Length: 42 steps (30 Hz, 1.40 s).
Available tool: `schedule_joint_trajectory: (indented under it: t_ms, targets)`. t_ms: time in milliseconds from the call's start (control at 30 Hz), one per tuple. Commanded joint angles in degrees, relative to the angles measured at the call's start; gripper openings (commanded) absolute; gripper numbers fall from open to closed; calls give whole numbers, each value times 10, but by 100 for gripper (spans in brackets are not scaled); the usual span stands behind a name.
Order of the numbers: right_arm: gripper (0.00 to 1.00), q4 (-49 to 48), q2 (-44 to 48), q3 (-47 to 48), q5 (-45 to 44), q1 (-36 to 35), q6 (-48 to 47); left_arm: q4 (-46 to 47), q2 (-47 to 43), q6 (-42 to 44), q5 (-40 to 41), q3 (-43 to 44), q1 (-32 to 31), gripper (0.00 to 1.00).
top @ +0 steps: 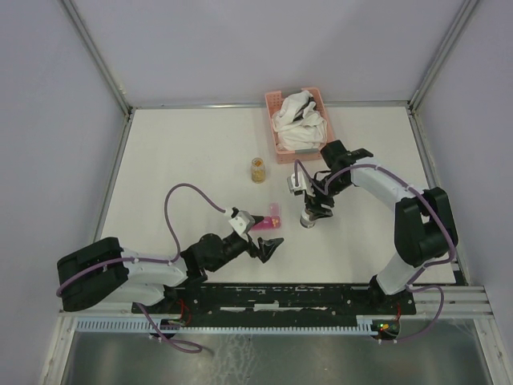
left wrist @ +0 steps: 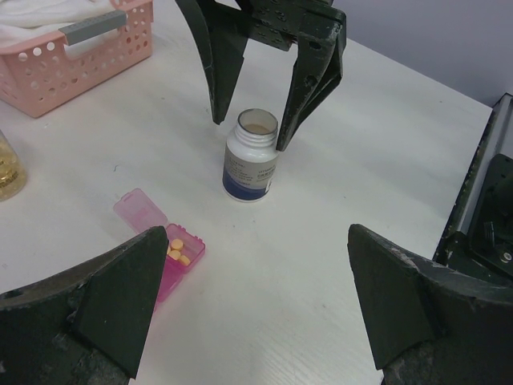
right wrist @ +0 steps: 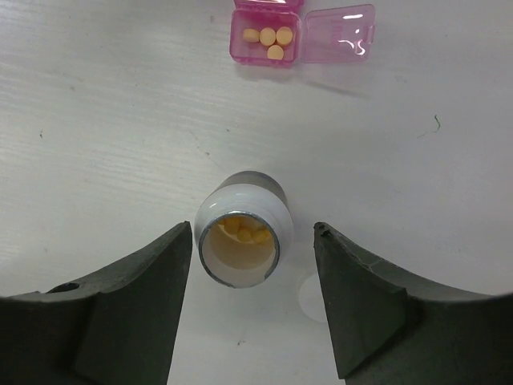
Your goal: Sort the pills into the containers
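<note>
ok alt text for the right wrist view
An open white pill bottle with yellow pills inside stands on a white table between the dark fingers of the right pincer. Beyond it lies a pink pill box, one compartment open and holding four yellow pills.

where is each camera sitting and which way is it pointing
Top external: above and behind the bases, looking down on the table; left arm and right arm show whole.
Left wrist: on the left arm, facing across the table at the pill bottle straddled by the right gripper; own fingers fill the bottom corners.
Right wrist: directly above the open bottle, facing down; own fingers flank it.
Shared: both wrist views show the bottle and pink pill box.
</note>
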State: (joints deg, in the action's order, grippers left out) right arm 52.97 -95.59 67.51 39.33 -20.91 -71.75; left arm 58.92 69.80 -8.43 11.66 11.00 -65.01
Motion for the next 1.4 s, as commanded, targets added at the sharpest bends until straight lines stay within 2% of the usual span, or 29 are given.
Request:
schedule_joint_trajectory:
  t_ms: [0,300,667,900,967,1033,1233,1300,1367]
  targets:
    - [70,-11,25,9,-6,-2,9,38,-4,5,5,1,-1,100]
    - [62,-12,33,2,-9,-2,7,42,1,5,3,6,-1,100]
    - [65,-14,29,-6,-14,-5,1,41,16,12,-1,21,-1,100]
    - [63,-18,29,-9,-17,-7,-1,41,25,13,-3,27,-1,100]
    - [58,-17,30,-8,-17,-8,0,41,29,14,-4,29,-1,100]
    - [48,-11,33,-4,-14,-7,2,42,35,16,-4,32,-1,100]
    - [11,29,47,18,12,-7,4,72,61,40,-11,35,-2,99]
    - [3,43,58,22,32,-5,4,102,78,61,-22,32,-1,99]
    - [1,56,73,25,57,-5,5,141,97,79,-33,29,-1,99]
